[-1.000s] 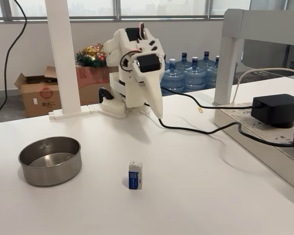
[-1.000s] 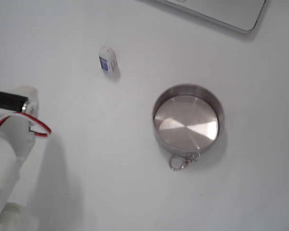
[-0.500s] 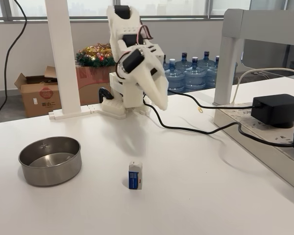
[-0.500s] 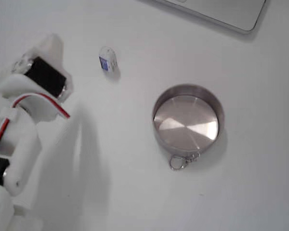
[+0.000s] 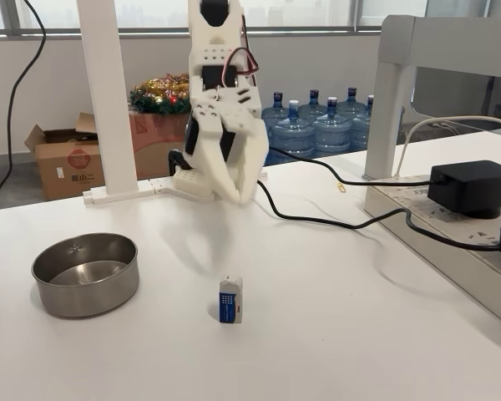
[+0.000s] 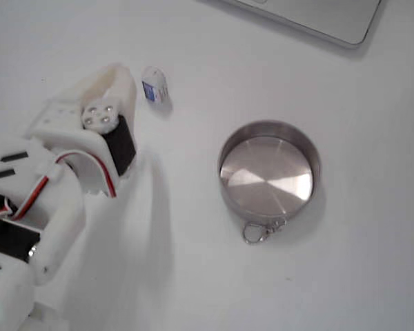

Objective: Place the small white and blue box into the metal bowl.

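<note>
The box point(image 5: 230, 300) stands upright on the table point(image 5: 334, 334), apart from the bowl point(image 5: 85, 273) and nearer the front edge in a fixed view, with its long axis vertical. The gripper point(image 5: 238, 188) hangs in the air behind and above it, tips pointing mostly forward and slightly down, holding nothing; whether its jaws are parted I cannot tell. From above, the box point(image 6: 154, 85) lies just beyond the gripper point(image 6: 117, 81) tip and the bowl point(image 6: 270, 172) well off to the side, so the reach likely needs to go forward and down.

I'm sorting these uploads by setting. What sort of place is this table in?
Probably an office or workroom: large water-cooler bottles stand on the floor behind the white table, next to cardboard boxes under a row of windows. A black power adapter sits on a power strip.
</note>
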You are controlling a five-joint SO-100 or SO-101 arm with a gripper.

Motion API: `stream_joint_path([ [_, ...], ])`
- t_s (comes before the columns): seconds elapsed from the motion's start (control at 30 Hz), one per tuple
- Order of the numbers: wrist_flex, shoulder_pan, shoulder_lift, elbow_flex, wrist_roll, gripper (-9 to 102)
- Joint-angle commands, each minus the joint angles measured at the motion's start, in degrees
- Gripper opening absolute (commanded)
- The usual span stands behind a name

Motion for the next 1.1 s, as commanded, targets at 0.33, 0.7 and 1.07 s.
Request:
stream_joint_path([
  [0.33,-10.37,0.0,-17.58,-2.81,4.92,12],
  [0.7,-29.44,-0.35,-43.95,-13.36,4.92,18],
  [1.07,-34.1,-0.44,-56.43,-22.76,4.92,23],
])
